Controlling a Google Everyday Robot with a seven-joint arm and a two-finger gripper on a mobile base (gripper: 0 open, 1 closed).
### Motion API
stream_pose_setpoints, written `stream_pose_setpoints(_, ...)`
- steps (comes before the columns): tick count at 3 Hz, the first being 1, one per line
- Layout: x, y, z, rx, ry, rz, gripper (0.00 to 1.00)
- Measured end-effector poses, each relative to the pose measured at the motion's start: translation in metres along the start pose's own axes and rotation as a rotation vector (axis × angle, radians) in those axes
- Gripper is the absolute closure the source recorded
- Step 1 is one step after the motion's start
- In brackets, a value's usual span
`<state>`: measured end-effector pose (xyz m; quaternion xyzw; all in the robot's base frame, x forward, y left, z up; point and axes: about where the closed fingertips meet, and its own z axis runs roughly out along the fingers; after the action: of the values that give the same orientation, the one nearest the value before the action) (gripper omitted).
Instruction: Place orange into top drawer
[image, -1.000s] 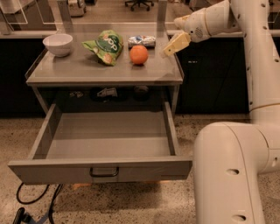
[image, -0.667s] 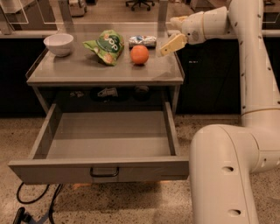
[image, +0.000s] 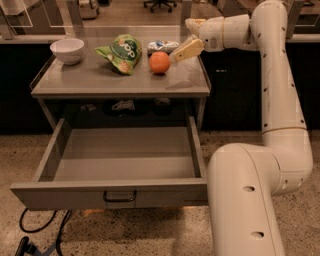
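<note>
- Since the earlier frames the cream two-finger gripper (image: 181, 40) has slid left over the table's right rear corner, closing on the fruit.
- Its tan fingers (image: 187, 49) are spread wide and hold nothing; the lower one slants down-left, its tip just beside the fruit but apart from it.
- The small round bright-orange orange (image: 159, 62) sits on the grey metal table top (image: 100, 82), right of the crumpled green snack bag (image: 121, 54) and in front of a white-and-blue packet (image: 162, 46).
- A white ceramic bowl (image: 67, 50) stands at the left rear corner.
- The wide shallow grey metal top drawer (image: 65, 195) is pulled fully out below, its dark bail handle (image: 120, 196) centred on the front panel.
</note>
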<state>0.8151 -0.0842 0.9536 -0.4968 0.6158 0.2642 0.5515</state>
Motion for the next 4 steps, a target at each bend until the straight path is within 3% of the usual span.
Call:
stream_pose_setpoints(1,0.012,-0.002,0.023,0.003,0.044,0.003,0.00)
stream_pose_setpoints(2,0.023,0.001,0.056,-0.004,0.132,-0.011,0.00)
stream_pose_setpoints(3,0.023,0.001,0.056,-0.004,0.132,-0.011,0.00)
stream_pose_setpoints(4,0.026,-0.003,0.061,0.016,0.210,-0.036,0.00)
